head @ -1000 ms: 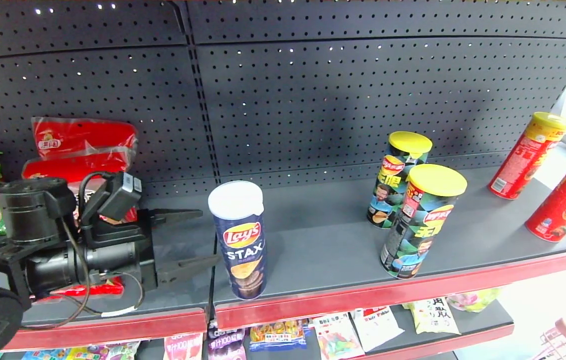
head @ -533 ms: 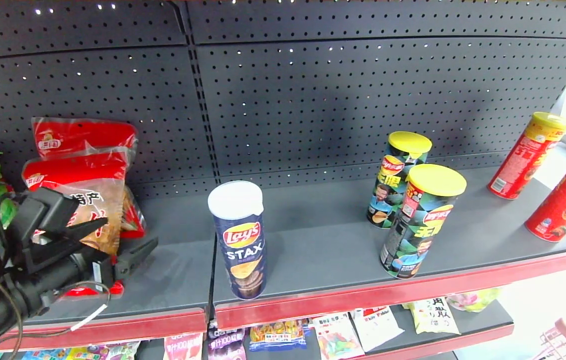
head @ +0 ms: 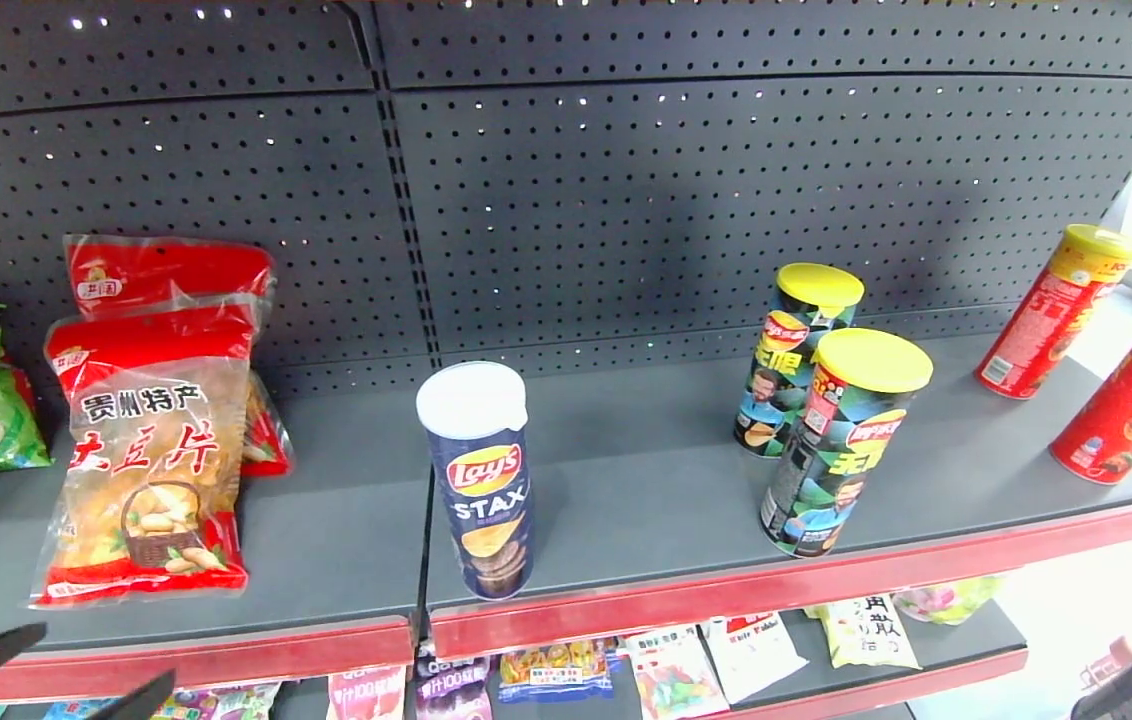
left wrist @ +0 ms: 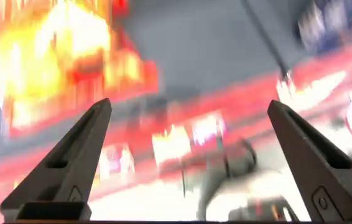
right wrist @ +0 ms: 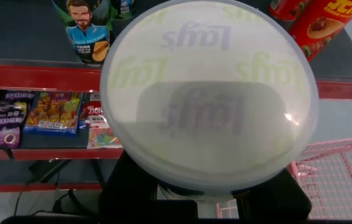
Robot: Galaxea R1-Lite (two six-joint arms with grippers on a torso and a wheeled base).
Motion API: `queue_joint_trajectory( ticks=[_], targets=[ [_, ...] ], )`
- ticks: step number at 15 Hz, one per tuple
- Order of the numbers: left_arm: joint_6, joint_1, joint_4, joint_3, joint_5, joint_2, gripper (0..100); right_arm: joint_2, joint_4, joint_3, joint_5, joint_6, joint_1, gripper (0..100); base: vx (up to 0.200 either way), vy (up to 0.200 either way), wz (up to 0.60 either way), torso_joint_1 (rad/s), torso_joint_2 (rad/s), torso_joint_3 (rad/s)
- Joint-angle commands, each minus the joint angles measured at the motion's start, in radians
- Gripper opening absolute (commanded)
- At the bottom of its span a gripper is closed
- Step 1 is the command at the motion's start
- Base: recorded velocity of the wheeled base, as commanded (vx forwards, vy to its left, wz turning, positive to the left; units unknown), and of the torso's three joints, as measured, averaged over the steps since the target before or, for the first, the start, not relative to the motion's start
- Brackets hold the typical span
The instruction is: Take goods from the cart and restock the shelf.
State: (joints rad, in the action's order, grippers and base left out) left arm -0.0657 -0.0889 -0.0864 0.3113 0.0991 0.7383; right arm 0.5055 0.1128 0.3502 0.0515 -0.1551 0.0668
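One chip can (right wrist: 208, 93) sits clamped in the right claw (right wrist: 194, 196), gripped low, probably so that it can stand on the shelf (head: 646, 500) at 3 o'clock from the blue can (head: 479, 480). Left claw (left wrist: 189, 104) spread apart, empty, at 7 o'clock.

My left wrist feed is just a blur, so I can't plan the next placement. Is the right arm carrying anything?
Observer: Yes, a chip can with a translucent white lid, seen lid-first from the right wrist.
Operator: Where is there room on the shelf?
Observer: In the head view, a bare stretch of shelf lies between the navy can and the nearer yellow-lidded can.
Operator: And where is my own arm?
Observer: The left pincer sits at the head view's lower left, out in front of the shelf's red front edge, touching no goods.
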Motion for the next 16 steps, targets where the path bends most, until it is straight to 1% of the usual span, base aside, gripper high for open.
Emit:
queue_joint_trajectory(
  ticks=[1, 2, 3, 8, 9, 10, 11, 12, 13, 15, 16],
  targets=[
    [0.006, 0.0, -0.397, 0.1, -0.027, -0.465, 100, -0.032, 0.005, -0.008, -0.002, -0.001, 0.001, 0, 0.0, 0.0, 0.0, 0.0, 0.0, 0.0],
    [0.001, 0.0, -0.403, 0.088, -0.044, -0.484, 100, -0.045, 0.004, -0.027, -0.002, -0.003, 0.001, 0, 0.0, 0.0, 0.0, 0.0, 0.0, 0.0],
    [0.0, 0.0, -0.401, 0.08, -0.047, -0.488, 100, -0.062, 0.004, -0.033, -0.002, -0.003, 0.001, 0, 0.0, 0.0, 0.0, 0.0, 0.0, 0.0],
    [-0.002, 0.0, -0.401, 0.072, -0.047, -0.499, 100, -0.127, 0.01, -0.054, -0.001, -0.001, 0.001, 0, 0.0, 0.0, 0.0, 0.0, 0.0, 0.0],
    [-0.009, -0.002, -0.401, 0.057, -0.047, -0.52, 100, -0.127, 0.01, -0.054, -0.001, -0.001, 0.001, 0, 0.0, 0.0, 0.0, 0.0, 0.0, 0.0],
    [-0.043, 0.0, -0.401, 0.034, -0.052, -0.553, 100, -0.127, 0.01, -0.062, 0.001, 0.0, 0.001, 0, 0.0, 0.0, 0.0, 0.0, 0.0, 0.0],
    [-0.068, 0.0, -0.401, 0.029, -0.059, -0.556, 100, -0.127, 0.008, -0.065, 0.004, 0.003, 0.001, 0, 0.0, 0.0, 0.0, 0.0, 0.0, 0.0],
    [-0.101, 0.0, -0.397, 0.038, -0.09, -0.539, 100, -0.125, 0.005, -0.065, 0.005, 0.003, -0.001, 0, 0.0, 0.0, 0.0, 0.0, 0.0, 0.0],
    [-0.106, -0.005, -0.383, 0.046, -0.085, -0.516, 100, -0.125, 0.004, -0.063, 0.005, 0.005, -0.001, 0, 0.0, 0.0, 0.0, 0.0, 0.0, 0.0],
    [-0.108, -0.018, -0.34, 0.031, -0.082, -0.496, 100, -0.125, 0.008, -0.066, 0.007, 0.005, -0.002, 0, 0.0, 0.0, 0.0, 0.0, 0.0, 0.0],
    [-0.118, -0.032, -0.319, 0.017, -0.082, -0.499, 100, -0.122, 0.007, -0.065, 0.005, 0.002, 0.001, 0, 0.0, 0.0, 0.0, 0.0, 0.0, 0.0]
  ],
)
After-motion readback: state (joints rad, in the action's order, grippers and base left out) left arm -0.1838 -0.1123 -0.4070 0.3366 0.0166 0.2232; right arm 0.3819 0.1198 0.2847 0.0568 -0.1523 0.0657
